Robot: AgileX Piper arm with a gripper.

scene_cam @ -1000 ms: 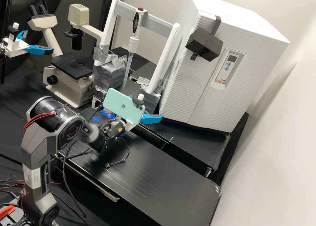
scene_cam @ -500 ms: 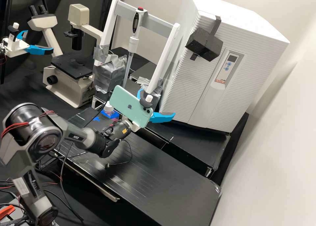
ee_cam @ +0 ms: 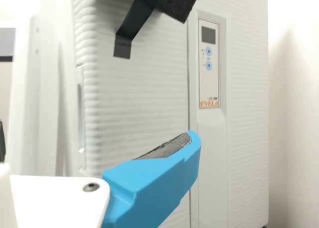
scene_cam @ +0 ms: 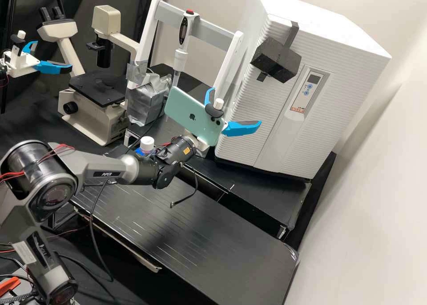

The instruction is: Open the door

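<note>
The white cabinet (scene_cam: 338, 42) stands upright at the back right of the bench. Its ribbed front door (scene_cam: 251, 118) looks closed, and a narrow recess (ee_cam: 80, 108) runs along the door's side edge. In the high view, the gripper (scene_cam: 236, 106) is at the door's lower left side, its two blue fingers spread with nothing between them. Whether a finger touches the door I cannot tell. In the wrist view one blue finger (ee_cam: 154, 180) of the gripper stands before the ribbed door (ee_cam: 139, 98).
A dark block (scene_cam: 275, 60) is fixed high on the cabinet's front. Left of the cabinet stand a white frame (scene_cam: 227, 69) with a pipette (scene_cam: 180, 56) and a microscope (scene_cam: 98, 87). A white-capped bottle (scene_cam: 147, 142) is behind the forearm. A phone (scene_cam: 193, 114) rides on the wrist.
The gripper has moved right and upward in the high view, from beside the cabinet's lower corner to the door's left side. Its fingers have stayed apart. The door has not moved.
</note>
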